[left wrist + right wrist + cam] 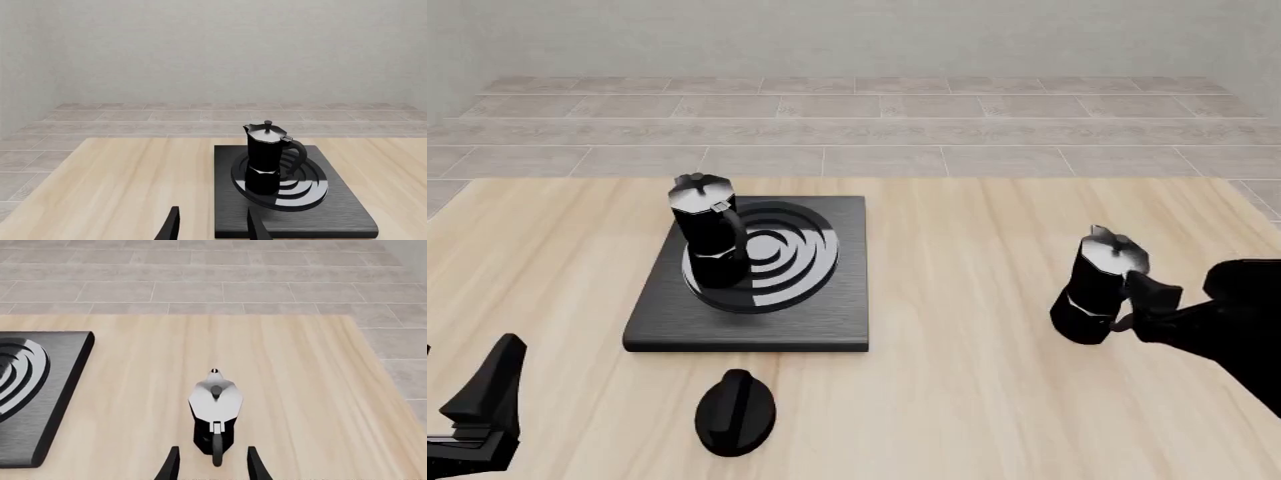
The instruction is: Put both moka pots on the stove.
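One moka pot [709, 232] upright on stove [827, 310] burner. Second moka pot [1101, 287] on desk [961, 400], handle between right pincer [213, 462] fingers, grip unclear. Left pincer [212, 225] open, empty.

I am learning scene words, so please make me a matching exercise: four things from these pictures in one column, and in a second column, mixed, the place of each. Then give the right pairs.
Things
1. left pot
2. right pot
3. knob
4. left gripper

Places
A. on the bare table, near side of the stove
B. low at the table's near left corner, holding nothing
C. on the burner
D. on the table right of the stove, handle between the right gripper fingers

Pairs: 1-C, 2-D, 3-A, 4-B
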`<state>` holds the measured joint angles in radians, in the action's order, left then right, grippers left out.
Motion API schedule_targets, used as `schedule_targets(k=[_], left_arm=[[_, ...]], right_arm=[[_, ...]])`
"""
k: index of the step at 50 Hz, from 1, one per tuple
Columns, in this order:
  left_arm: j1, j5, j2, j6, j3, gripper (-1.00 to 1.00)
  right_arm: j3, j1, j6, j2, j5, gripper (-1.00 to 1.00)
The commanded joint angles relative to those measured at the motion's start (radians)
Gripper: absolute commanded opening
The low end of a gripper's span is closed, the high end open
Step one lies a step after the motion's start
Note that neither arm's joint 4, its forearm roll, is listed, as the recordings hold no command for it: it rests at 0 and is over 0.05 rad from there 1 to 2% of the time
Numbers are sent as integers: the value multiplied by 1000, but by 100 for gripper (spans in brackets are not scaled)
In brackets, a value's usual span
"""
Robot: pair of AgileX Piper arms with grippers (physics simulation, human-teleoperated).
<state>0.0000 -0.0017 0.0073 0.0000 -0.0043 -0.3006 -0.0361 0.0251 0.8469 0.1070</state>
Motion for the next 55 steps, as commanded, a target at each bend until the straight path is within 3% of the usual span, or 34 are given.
schedule_targets(k=[1,29,55], left_arm=[[0,0,0,0,0,100],[0,0,0,0,0,100],[0,0,0,0,0,100]], right_arm=[[0,-5,-4,78,60,100],[42,-33,1,271,256,100],[61,-12,-31,465,417,100]])
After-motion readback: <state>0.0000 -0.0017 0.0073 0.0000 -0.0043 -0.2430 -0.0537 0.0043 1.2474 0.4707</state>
